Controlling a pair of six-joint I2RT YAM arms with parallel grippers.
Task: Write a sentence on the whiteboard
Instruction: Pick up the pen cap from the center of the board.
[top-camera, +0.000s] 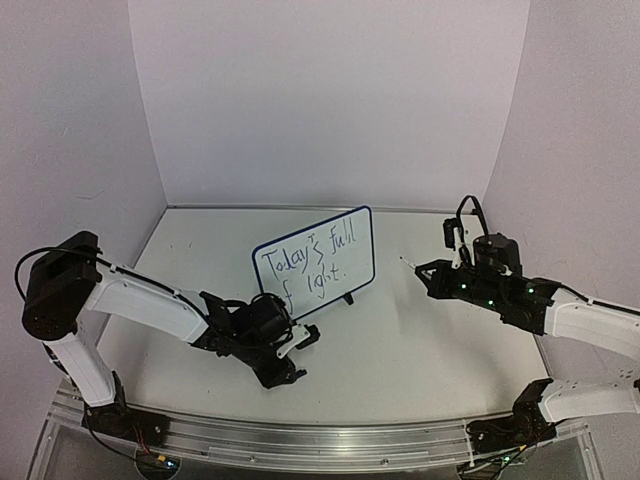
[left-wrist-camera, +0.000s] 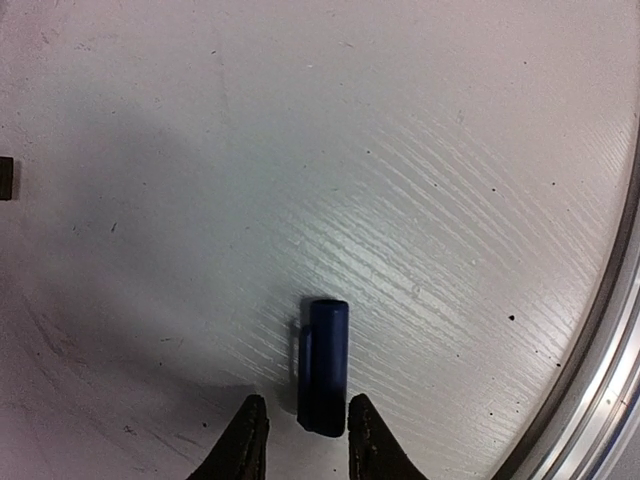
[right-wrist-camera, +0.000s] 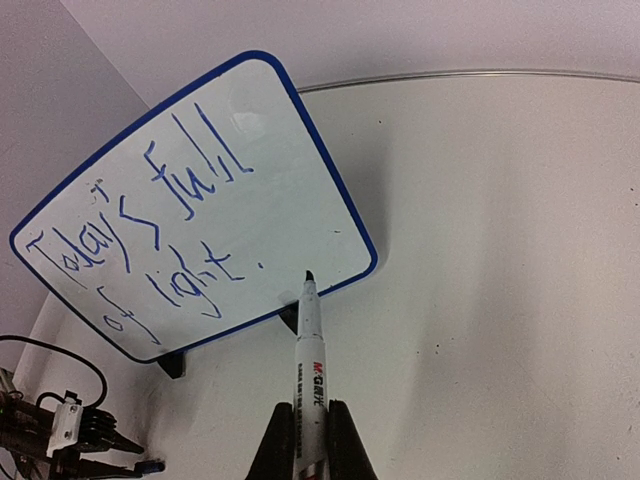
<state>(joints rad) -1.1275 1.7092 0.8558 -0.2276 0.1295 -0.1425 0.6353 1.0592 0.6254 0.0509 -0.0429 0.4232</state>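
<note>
Whiteboard (top-camera: 318, 262) rounded, blue-rimmed, cylindrical cap (left-wrist-camera: 324, 365), slim white marker (right-wrist-camera: 312, 370)

The left arm (top-camera: 140, 300) has smooth white link shells between boxy black joints, and a thin black cable (top-camera: 22, 262) loops off its blocky black shoulder. The right arm (top-camera: 590, 325) is built alike, with small green lights (top-camera: 487, 300) dotting its black wrist and a second cable (top-camera: 465, 200) arching above. Both end in black, tapered fingers (left-wrist-camera: 248, 445).
</note>
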